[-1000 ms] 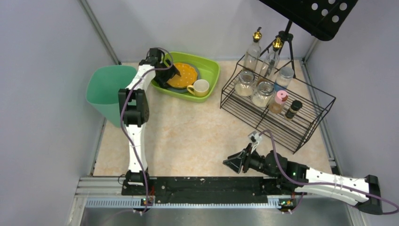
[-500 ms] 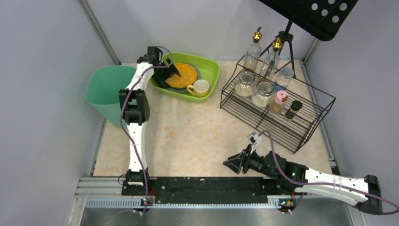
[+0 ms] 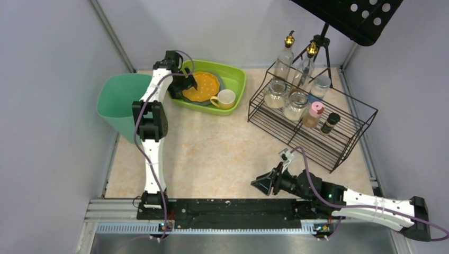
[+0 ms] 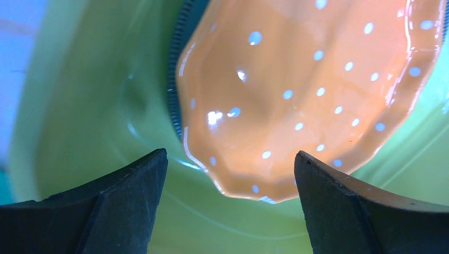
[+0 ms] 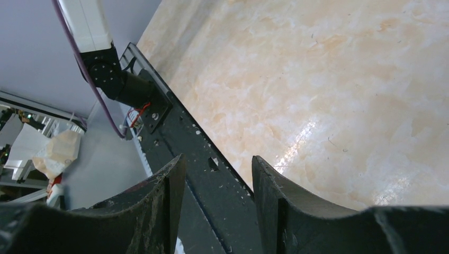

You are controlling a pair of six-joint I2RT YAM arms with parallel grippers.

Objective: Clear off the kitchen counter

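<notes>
**Kitchen counter** [image 3: 222,148]: a large flat beige-peach surface with a mottled stone pattern. It fills the floor of a grey-walled cell, and the black rail with metal strip [image 3: 227,209] runs along its near edge.

**Standing on or beside it:**
- The lime-green plastic tub [image 3: 236,78] sits at the far left. It holds the orange scalloped plate with pale dots [image 4: 296,95], which lies on the dark ribbed-rim plate [image 4: 172,79]. The cream-yellow mug [image 3: 226,98] is just beside them on the near right.
- The teal plastic bin [image 3: 117,103] stands on the counter at its left edge, touching the left arm's elbow in the overhead view.
- The black two-tier wire rack [image 3: 339,145] sits at the far right. It carries the clear glass jars [image 3: 275,95], the pink-lidded jar [image 3: 316,110] and the small dark-lidded jar [image 3: 331,123]. The two tall glass bottles with gold pourers [image 3: 286,55] stand at its back.
- The black perforated music stand [image 3: 360,16] overhangs the far right corner.

**Writing:** any print on the jars is too small to read.

**Left gripper** [image 4: 230,159]: over the tub's left end, fingers spread wide and nothing between them. The orange plate's rim shows below the gap.

**Right gripper** [image 5: 217,159]: low over the counter beside the rail and pointing left. Its fingers are parted partway and empty.
</notes>
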